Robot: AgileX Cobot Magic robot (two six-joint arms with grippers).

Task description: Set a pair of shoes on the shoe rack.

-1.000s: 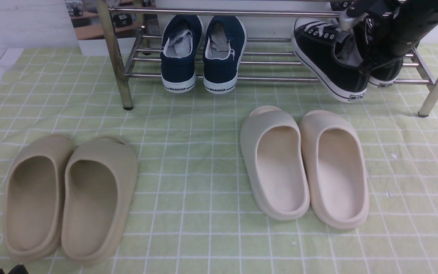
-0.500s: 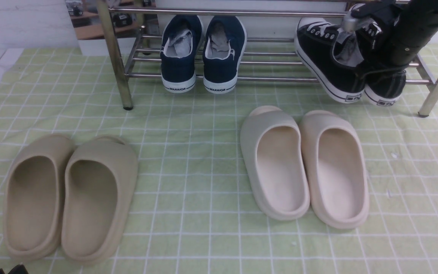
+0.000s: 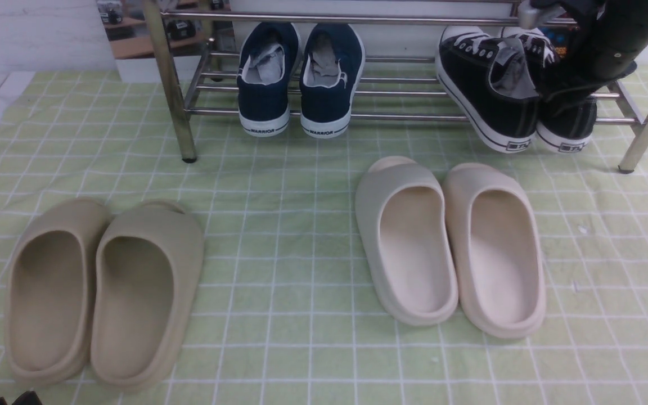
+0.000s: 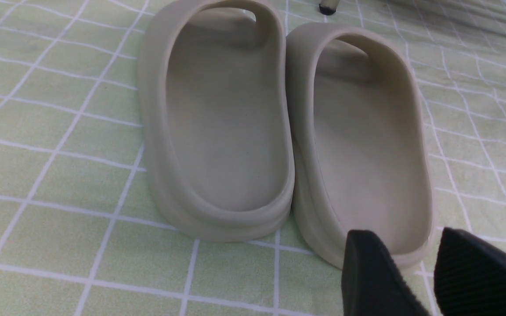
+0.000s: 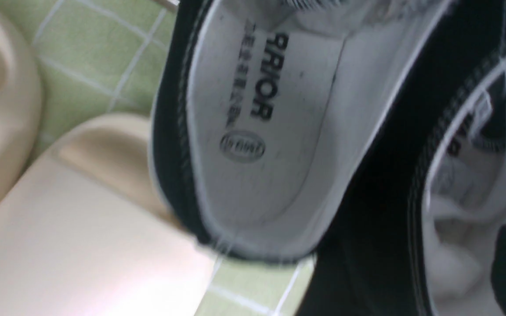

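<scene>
One low, shiny chrome shoe rack [image 3: 403, 117] of thin bars carries the black canvas white-toed lace-up sneakers [image 3: 493, 107] at its right end, toes rearward, heels jutting off its front edge, just beneath the right gripper [image 3: 554, 93], whose hold is hidden, far from the parted, empty left gripper [image 4: 406, 245].

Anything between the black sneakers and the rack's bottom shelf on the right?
Nothing visible. The black sneakers are already over the shoe rack lower bars; the navy sneakers sit apart, further left.
</scene>
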